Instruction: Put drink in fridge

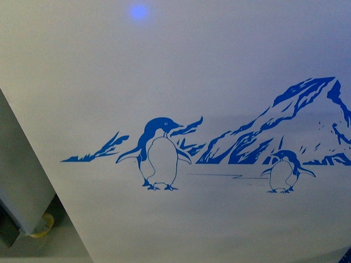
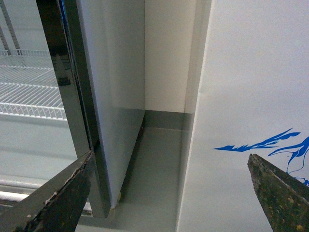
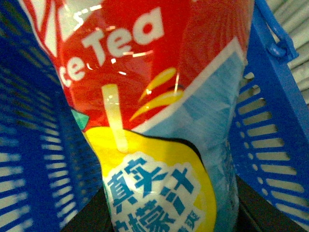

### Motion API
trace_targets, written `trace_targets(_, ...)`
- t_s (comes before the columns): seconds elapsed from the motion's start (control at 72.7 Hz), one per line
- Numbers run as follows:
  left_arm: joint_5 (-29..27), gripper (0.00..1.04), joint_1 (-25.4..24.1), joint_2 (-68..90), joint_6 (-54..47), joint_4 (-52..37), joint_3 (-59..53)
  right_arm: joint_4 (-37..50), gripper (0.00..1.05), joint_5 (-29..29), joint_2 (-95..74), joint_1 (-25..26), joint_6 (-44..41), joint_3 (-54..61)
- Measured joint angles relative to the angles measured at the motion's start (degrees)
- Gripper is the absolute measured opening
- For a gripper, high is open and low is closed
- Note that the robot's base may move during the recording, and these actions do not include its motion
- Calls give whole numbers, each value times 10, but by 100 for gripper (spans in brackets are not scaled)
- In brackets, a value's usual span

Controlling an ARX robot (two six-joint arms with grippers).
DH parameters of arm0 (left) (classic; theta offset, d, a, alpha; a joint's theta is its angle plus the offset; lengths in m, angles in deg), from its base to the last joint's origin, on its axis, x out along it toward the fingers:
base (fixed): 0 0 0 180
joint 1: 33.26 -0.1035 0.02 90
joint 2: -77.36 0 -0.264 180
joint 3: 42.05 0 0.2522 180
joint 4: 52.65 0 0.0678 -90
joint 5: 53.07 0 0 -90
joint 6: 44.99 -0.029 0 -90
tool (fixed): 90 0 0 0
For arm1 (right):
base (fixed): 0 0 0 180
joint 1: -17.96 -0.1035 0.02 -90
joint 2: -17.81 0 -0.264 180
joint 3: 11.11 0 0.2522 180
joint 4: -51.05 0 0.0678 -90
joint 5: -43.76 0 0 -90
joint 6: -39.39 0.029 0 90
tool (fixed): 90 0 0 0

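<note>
Barely begun: my red ice-tea bottle (image 3: 145, 96) sits in blue plastic basket (image 3: 34, 145), not white penguin-decal fridge (image 1: 219, 55); left end effector (image 2: 170, 157) released, right end effector (image 3: 176, 217) I cannot tell.

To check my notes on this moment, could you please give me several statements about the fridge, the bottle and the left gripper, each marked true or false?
1. The front of the fridge carries two blue penguins. True.
2. The left gripper is shut on a bottle. False: it is open and holds nothing.
3. The bottle has a red label that reads "Tea". True.
4. The basket around the bottle is white. False: it is blue.
5. The shelves in the cabinet beside the fridge are wooden. False: they are white wire.
</note>
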Motion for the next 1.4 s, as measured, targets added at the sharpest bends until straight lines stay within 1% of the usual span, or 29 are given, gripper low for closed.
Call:
trace_targets(0.137, 0, 97, 0, 0, 0, 0, 0, -92, 41, 81, 180, 7, 41, 54)
trace_targets(0.234, 0, 97, 0, 0, 0, 0, 0, -218, 41, 171, 391, 23, 87, 69)
trace_targets(0.357, 0, 97, 0, 0, 0, 0, 0, -312, 41, 233, 547, 21, 127, 68)
trace_targets(0.44, 0, 97, 0, 0, 0, 0, 0, -354, 41, 252, 623, 4, 147, 66)
trace_targets(0.509, 0, 97, 0, 0, 0, 0, 0, -375, 41, 252, 663, -13, 160, 62)
trace_targets(0.564, 0, 97, 0, 0, 0, 0, 0, -396, 41, 252, 702, -37, 173, 57)
trace_targets(0.66, 0, 97, 0, 0, 0, 0, 0, -422, 41, 232, 753, -70, 196, 49)
trace_targets(0.811, 0, 97, 0, 0, 0, 0, 0, -424, 41, 205, 799, -97, 241, 46)
trace_targets(0.894, 0, 97, 0, 0, 0, 0, 0, -429, 41, 175, 823, -117, 258, 44)
trace_targets(0.99, 0, 97, 0, 0, 0, 0, 0, -437, 41, 126, 852, -147, 273, 44)
trace_targets(1.086, 0, 97, 0, 0, 0, 0, 0, -445, 41, 71, 880, -187, 284, 44)
trace_targets(1.1, 0, 97, 0, 0, 0, 0, 0, -445, 41, 54, 885, -201, 285, 44)
trace_targets(1.169, 0, 97, 0, 0, 0, 0, 0, -445, 41, 18, 895, -235, 288, 44)
trace_targets(1.182, 0, 97, 0, 0, 0, 0, 0, -445, 41, 7, 899, -248, 289, 44)
trace_targets(1.402, 0, 97, 0, 0, 0, 0, 0, -445, 41, -84, 921, -360, 287, 47)
